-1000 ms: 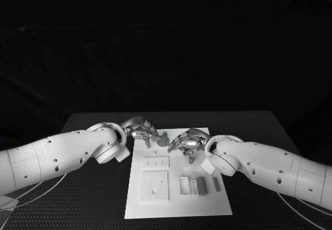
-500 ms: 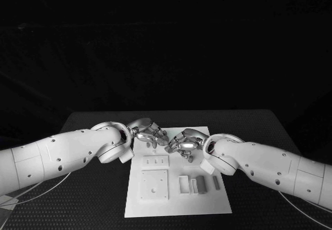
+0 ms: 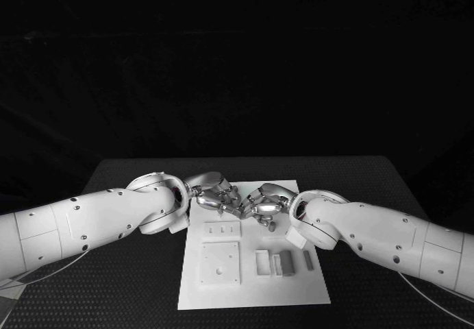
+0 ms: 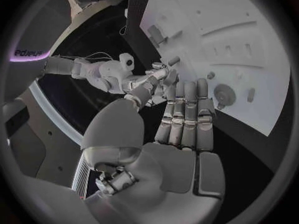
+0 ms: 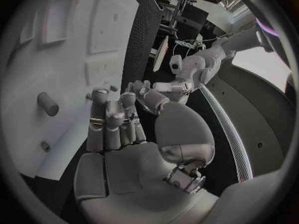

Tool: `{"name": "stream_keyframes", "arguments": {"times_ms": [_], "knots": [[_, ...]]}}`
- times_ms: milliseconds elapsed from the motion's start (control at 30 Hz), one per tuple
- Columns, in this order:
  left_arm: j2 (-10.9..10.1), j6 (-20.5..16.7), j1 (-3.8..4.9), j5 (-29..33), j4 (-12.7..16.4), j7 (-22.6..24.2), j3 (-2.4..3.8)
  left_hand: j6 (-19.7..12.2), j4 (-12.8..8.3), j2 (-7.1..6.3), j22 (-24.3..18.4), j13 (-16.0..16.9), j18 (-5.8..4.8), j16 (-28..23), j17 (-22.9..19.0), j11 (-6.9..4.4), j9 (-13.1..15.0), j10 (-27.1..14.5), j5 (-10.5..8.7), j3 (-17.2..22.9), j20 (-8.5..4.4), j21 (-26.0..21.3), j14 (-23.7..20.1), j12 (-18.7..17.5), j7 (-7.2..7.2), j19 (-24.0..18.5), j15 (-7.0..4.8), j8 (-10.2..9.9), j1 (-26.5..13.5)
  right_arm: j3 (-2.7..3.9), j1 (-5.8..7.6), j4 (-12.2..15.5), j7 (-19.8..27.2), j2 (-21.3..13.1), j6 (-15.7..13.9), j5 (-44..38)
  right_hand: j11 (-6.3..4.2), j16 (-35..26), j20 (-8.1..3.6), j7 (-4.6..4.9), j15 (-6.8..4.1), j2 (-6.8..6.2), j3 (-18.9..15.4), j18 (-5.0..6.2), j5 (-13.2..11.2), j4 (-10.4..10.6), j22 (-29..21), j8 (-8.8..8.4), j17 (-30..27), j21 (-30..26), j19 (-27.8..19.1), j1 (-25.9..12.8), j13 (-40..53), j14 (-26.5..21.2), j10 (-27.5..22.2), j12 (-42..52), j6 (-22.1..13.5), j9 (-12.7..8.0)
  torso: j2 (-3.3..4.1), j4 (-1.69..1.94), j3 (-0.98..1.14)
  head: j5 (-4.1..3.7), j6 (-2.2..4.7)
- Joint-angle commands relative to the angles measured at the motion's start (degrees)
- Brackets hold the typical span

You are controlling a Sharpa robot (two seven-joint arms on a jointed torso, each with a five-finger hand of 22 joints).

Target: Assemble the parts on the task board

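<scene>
Two silver hands meet above the far half of the task board (image 3: 252,291), the white plate lying lengthwise in the middle of the black table (image 3: 129,301). We see the left hand (image 3: 214,197) reaching in from the left arm (image 3: 89,223) and the right hand (image 3: 265,203) from the right arm (image 3: 380,236), their fingertips very near or touching over the board; which, we cannot tell.

In the left wrist view, the left hand (image 4: 181,129) has its fingers laid side by side and extended, the thumb set against the tips of the right hand (image 4: 152,79). We cannot tell whether a part is pinched between them. In the right wrist view, the right hand (image 5: 118,134) likewise shows its fingers close together and fairly straight, the left hand (image 5: 149,92) meeting it at the tips.

On the near half of the board we note a square raised block (image 3: 219,264) and, beside it to the right, a white rectangular holder (image 3: 263,264) with a grey bar part (image 3: 286,263) and a thinner grey strip (image 3: 308,260) alongside. A smaller slotted plate (image 3: 222,232) sits between the square block and the hands. A short grey cylindrical peg (image 5: 47,103) lies on the board near the right hand's fingers.
</scene>
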Motion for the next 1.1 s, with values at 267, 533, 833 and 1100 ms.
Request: {"name": "stream_keyframes", "arguments": {"times_ms": [267, 533, 833, 1100], "knots": [[0.06, -0.98, 0.13, -3.36, 0.32, -0.99, 0.01, -0.17, 0.49, -0.74, 0.05, -0.11, 0.04, -0.12, -0.12, 0.26, -0.15, 0.11, -0.24, -0.38, 0.44, -0.39, -0.15, -0.46, 0.37, 0.21, 0.07, -0.02, -0.86, 0.02, -0.04, 0.7, 0.85, -0.17, 0.71, -0.31, -0.56, 0.38, -0.21, 0.97, -0.62, -0.01, 0.03, 0.87, 0.24, 0.4, 1.09, 0.17, 0.06, 0.2, -0.15, 0.38, -0.08, -0.28, 0.04, 0.35, 1.32, 1.09, 0.02, -0.03, 0.02, 0.1, -0.01], [0.11, 0.48, 0.13, -3.34, 0.46, -1.64, -0.01, 0.38, 1.28, -0.16, 0.11, -0.03, 0.16, 0.03, -0.11, 0.02, -0.06, 0.64, -0.23, 0.1, 0.37, -0.46, 0.1, -0.31, 0.12, 0.5, -0.05, 0.37, -1.22, 0.04, -0.04, 0.94, 0.86, -0.3, 0.19, -0.28, -0.57, 0.39, -0.22, 0.96, -0.63, -0.02, 0.0, 0.87, 0.24, 0.4, 1.09, 0.19, 0.07, 0.23, -0.11, 0.38, -0.09, -0.27, 0.08, 0.36, 1.33, 1.15, 0.03, -0.03, 0.09, 0.16, -0.13], [0.14, 1.89, 0.13, -3.56, 0.46, -1.98, -0.01, 1.67, 1.71, 0.47, 0.3, 0.17, 0.24, 0.29, -0.07, -0.61, 0.16, 1.97, -0.2, 0.47, 0.21, -0.49, 0.45, 0.14, -0.53, 0.86, -0.25, 1.15, -1.25, 0.13, -0.04, 0.99, 0.9, -0.39, -0.03, -0.28, -0.59, 0.41, -0.24, 0.94, -0.65, -0.05, -0.03, 0.87, 0.24, 0.4, 1.08, 0.21, 0.08, 0.26, -0.08, 0.4, -0.11, -0.24, 0.12, 0.38, 1.34, 1.21, 0.03, -0.02, 0.06, 0.13, -0.42], [0.21, 2.25, 0.13, -3.51, 0.46, -1.86, -0.01, 2.04, 1.81, 1.92, 0.46, 0.18, 0.21, 0.43, -0.06, -0.81, 0.1, 2.46, -0.15, 0.97, 0.11, -0.52, 0.65, 0.13, -0.72, 1.06, -0.38, 1.32, -0.84, 0.17, -0.04, 1.11, 0.95, -0.34, 0.03, -0.28, -0.6, 0.42, -0.26, 0.93, -0.66, -0.07, -0.04, 0.87, 0.24, 0.4, 1.07, 0.23, 0.08, 0.27, -0.06, 0.41, -0.12, -0.23, 0.15, 0.39, 1.35, 1.26, 0.02, -0.06, 0.05, 0.12, -0.55]]}}
